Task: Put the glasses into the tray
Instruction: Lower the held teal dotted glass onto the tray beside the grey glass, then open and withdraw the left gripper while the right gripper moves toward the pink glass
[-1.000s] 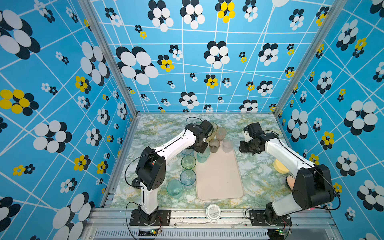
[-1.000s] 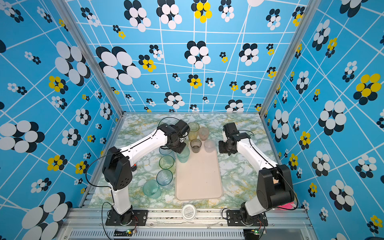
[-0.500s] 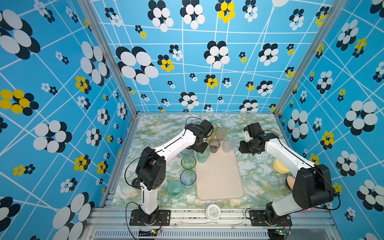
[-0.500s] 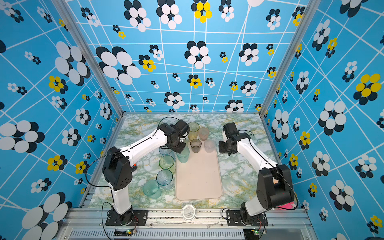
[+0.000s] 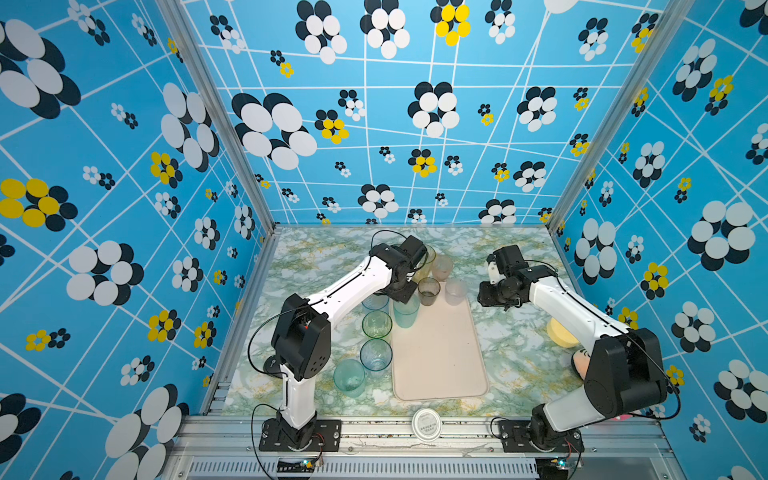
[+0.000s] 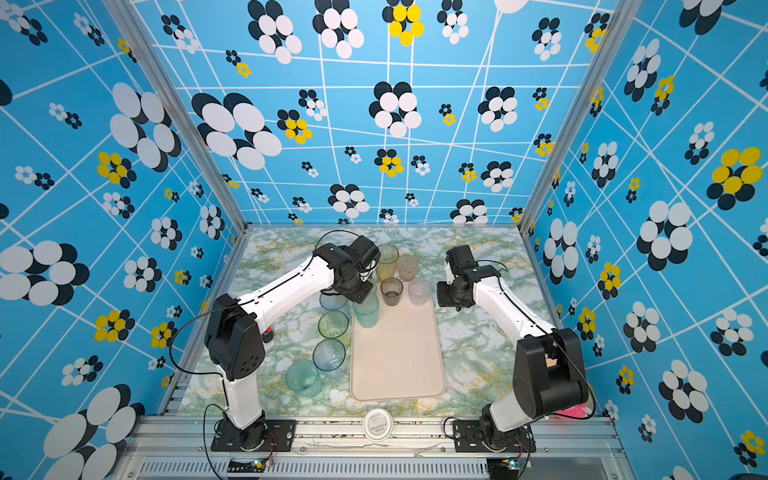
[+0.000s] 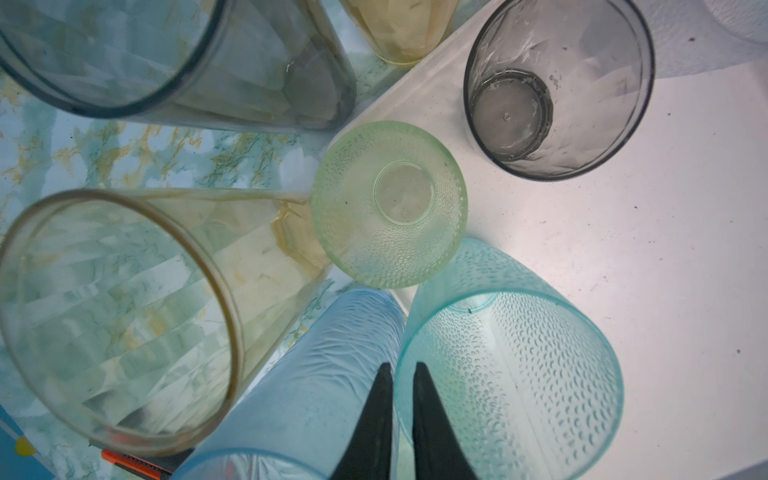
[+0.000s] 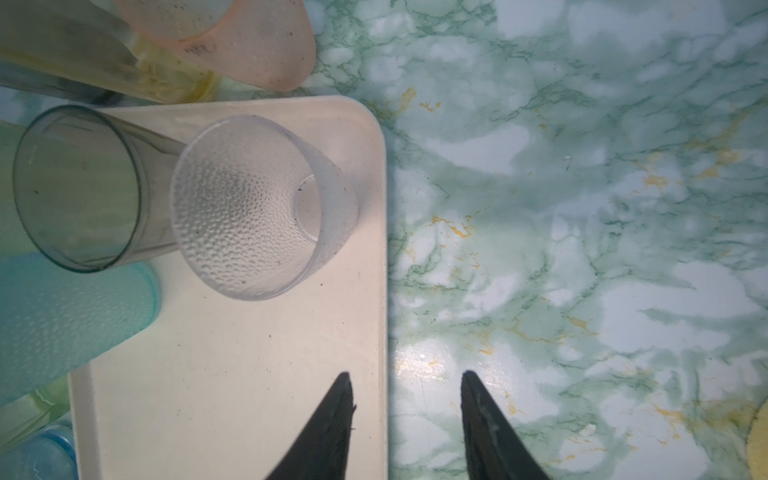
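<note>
Between the tips of the left claw (image 7: 402, 365) the wall of the teal tumbler (image 7: 511, 365) is let go, tips nearly together; tumbler is stood upright on the tray (image 7: 623, 249). Just ahead a green tumbler (image 7: 388, 203) is seen, beyond it a smoky grey tumbler (image 7: 557, 87) on the tray. The right claw (image 8: 405, 374) is held apart, nothing between, over tray edge and bench (image 8: 582, 208); a clear tumbler (image 8: 257, 208) is stood ahead of it on the tray.
</note>
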You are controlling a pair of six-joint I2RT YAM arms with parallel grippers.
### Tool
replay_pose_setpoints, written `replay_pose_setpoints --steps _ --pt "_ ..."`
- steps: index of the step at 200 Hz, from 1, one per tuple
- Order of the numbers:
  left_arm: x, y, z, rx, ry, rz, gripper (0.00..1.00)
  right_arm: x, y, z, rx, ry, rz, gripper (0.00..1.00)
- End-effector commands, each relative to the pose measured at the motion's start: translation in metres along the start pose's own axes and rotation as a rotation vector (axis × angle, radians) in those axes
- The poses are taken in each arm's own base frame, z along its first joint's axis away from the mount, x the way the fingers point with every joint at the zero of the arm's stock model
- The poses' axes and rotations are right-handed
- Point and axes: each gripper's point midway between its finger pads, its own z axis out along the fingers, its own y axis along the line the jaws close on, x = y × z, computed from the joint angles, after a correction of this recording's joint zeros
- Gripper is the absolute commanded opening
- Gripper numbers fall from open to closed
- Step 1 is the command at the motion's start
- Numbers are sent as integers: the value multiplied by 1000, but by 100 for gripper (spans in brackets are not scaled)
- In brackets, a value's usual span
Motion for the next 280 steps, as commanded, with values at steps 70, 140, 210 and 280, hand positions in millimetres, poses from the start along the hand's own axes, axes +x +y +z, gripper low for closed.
replay_pose_setpoints --steps 70,140,210,280 --pt "-18 5 -26 -25 -90 4 14 -4 1 -3 -4 -4 7 45" --pt "-47 -16 -118 109 -428 -18 13 -11 -2 -10 20 -19 2 45" --pt "16 86 -188 -92 -714 -330 15 -34 -2 -25 40 -64 -15 45" --pt "85 140 -147 -156 -702 -559 18 -83 8 -47 27 -155 -28 45"
